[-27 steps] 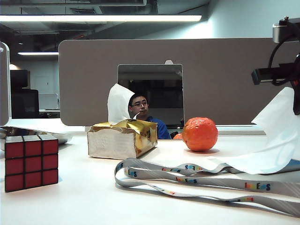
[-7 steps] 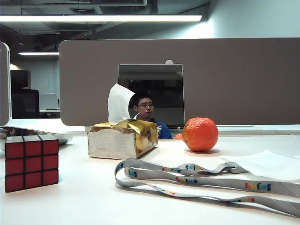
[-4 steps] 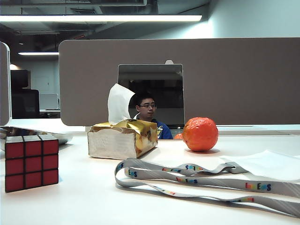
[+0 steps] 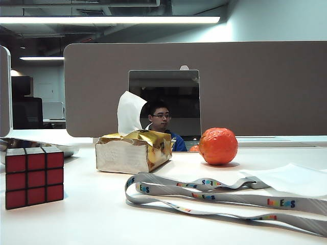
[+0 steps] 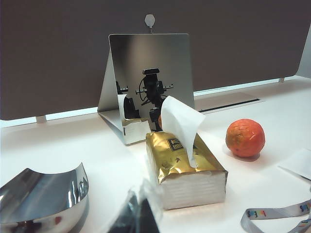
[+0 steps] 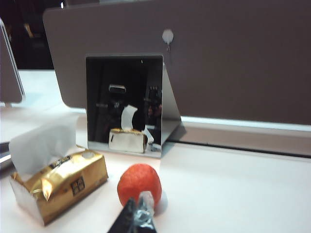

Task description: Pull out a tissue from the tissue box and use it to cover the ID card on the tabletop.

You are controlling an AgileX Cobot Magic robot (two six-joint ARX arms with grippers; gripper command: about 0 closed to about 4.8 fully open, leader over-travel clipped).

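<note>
Changes against the earlier exterior pictures:

1. The right arm, previously visible at the right edge of the exterior view holding the tissue (image 4: 291,177) up by one corner, is no longer in that view.
2. The tissue, previously hanging from that arm with its lower edge draped onto the bench (image 4: 92,214), now lies flat at the right side of the bench, beside the lanyard (image 4: 219,196).
3. The patch of light blue that showed under the tissue's lower right edge is no longer visible.
4. The right gripper (image 6: 137,217) now appears only in the right wrist view, fingers together, nothing between them.
</note>
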